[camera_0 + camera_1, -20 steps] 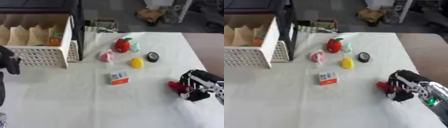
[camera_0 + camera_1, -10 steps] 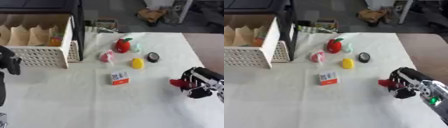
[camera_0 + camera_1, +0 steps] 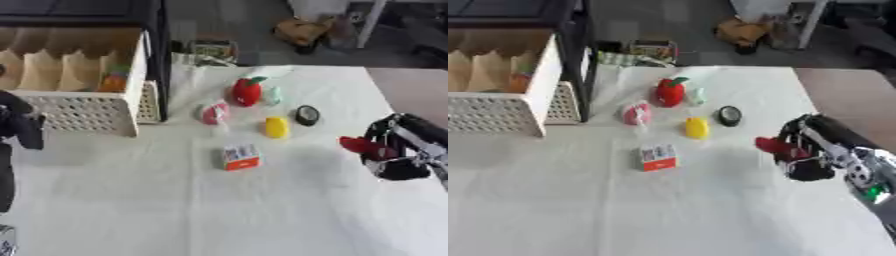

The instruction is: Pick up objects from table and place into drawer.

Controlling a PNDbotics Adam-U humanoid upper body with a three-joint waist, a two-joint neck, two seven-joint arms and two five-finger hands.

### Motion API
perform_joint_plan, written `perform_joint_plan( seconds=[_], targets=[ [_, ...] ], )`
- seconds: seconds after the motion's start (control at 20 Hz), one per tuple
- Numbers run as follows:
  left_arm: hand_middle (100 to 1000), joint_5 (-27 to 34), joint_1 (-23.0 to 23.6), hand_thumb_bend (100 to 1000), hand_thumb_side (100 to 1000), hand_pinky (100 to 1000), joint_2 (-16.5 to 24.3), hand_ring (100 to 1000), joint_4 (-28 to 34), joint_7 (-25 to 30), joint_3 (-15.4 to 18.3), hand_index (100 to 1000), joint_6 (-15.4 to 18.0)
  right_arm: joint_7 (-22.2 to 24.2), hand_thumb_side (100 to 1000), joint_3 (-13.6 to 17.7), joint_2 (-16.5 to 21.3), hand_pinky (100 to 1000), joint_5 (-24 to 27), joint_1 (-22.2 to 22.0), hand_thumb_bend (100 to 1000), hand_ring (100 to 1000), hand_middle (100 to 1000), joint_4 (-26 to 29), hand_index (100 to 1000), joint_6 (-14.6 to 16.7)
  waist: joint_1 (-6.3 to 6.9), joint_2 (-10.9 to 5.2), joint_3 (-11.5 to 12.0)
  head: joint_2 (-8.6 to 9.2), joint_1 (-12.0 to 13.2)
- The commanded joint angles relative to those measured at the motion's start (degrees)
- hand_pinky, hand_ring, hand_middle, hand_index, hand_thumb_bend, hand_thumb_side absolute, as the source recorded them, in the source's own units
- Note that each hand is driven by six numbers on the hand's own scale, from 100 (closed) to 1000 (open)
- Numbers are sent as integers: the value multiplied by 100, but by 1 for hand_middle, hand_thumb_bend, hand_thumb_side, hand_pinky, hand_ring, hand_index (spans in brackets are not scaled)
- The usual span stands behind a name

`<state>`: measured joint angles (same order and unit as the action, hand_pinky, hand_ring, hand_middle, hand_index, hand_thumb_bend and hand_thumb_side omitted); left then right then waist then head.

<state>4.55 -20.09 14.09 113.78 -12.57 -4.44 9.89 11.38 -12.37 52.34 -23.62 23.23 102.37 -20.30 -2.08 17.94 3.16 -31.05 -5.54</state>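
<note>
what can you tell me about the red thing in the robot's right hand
The red object is small, smooth and shiny, plastic by its look, and its exact shape cannot be made out. It is held in the curled fingers of the right hand, its rounded end sticking out to the left, toward the middle of the table. It seems lifted just off the white tablecloth, right of the other items. Only the hand touches it.

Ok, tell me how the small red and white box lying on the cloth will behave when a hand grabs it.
The small red and white box has flat faces and straight edges, so it probably stays put rather than rolling. It looks like thin card, likely light and easy to crush. It lies flat on the white cloth, so the fingers may drag fabric along.
</note>
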Motion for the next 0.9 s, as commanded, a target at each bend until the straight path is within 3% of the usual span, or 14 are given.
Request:
perform_joint_plan(
  seconds=[0.05, 0.6, 0.9],
  targets=[
    [424, 41, -55, 100, 672, 218, 83, 232, 81, -5, 21, 782, -5, -151, 100, 181, 382, 386, 142, 165, 100, 377, 385, 388, 481, -34, -15, -132, 7, 85, 63],
    [423, 107, -126, 100, 672, 220, 141, 237, 81, 16, 2, 782, -18, -239, 104, 193, 642, 390, 484, 1104, 100, 370, 375, 1156, 464, -102, -114, -208, 66, 132, 151],
    [423, 151, -171, 100, 672, 221, 163, 239, 81, 39, -28, 782, -47, -38, 115, 2, 353, 390, 567, 1973, 100, 367, 373, 1114, 462, -144, -185, -264, 100, 158, 150]
  ],
)
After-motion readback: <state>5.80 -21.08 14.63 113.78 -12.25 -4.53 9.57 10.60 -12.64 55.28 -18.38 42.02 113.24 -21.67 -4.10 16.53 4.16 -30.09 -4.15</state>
